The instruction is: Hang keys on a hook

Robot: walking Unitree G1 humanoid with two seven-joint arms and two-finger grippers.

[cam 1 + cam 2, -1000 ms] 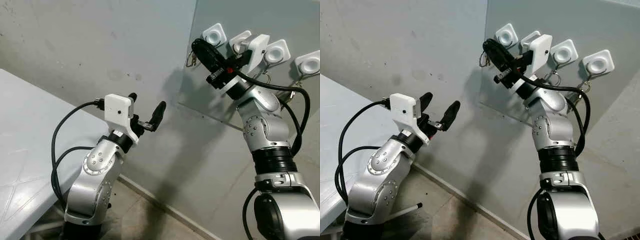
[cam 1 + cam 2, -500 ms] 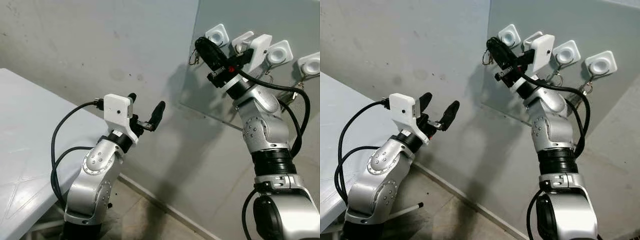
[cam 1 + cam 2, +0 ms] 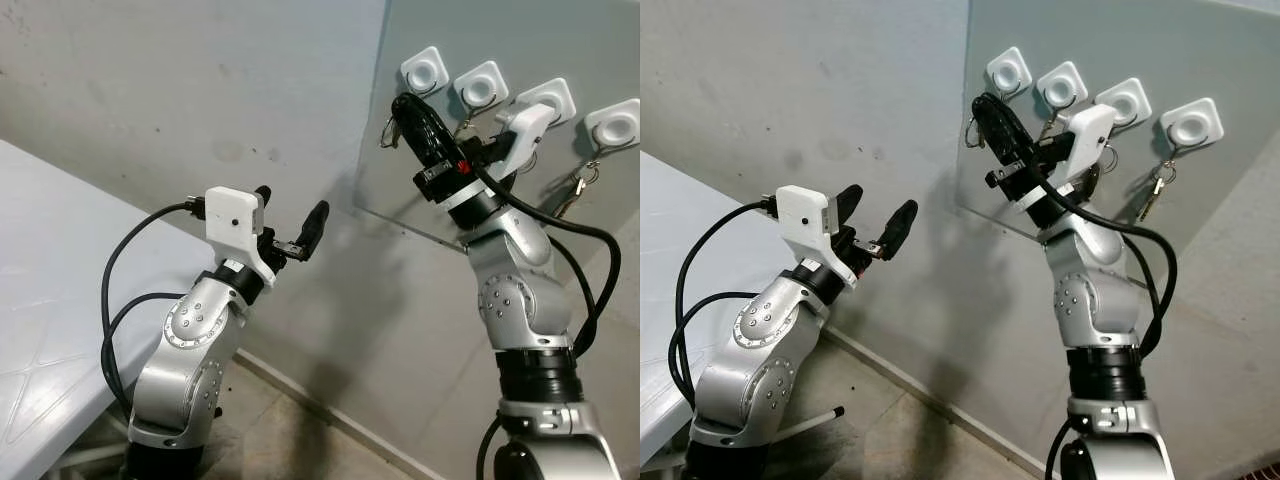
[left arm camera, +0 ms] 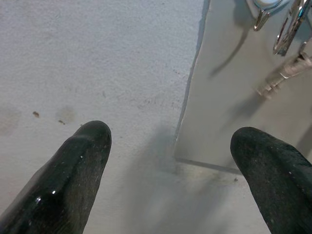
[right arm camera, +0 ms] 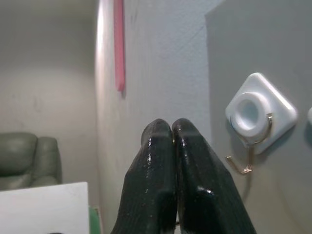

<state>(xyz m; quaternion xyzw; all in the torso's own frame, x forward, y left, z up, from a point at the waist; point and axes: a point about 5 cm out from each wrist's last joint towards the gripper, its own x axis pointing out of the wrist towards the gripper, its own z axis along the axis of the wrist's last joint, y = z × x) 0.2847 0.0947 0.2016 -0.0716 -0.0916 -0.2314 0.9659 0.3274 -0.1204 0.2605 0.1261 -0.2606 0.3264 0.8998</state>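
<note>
The right gripper (image 5: 171, 127) shows its fingers pressed together, and whatever lies between them is hidden. A ring (image 3: 386, 131) juts out beside those fingers, too small to tell how it is held. The keys (image 3: 1149, 198) under the far right hook (image 3: 1191, 126) are too small to read. In the left wrist view, the picture's edge cuts off the hooks (image 4: 263, 9).
</note>
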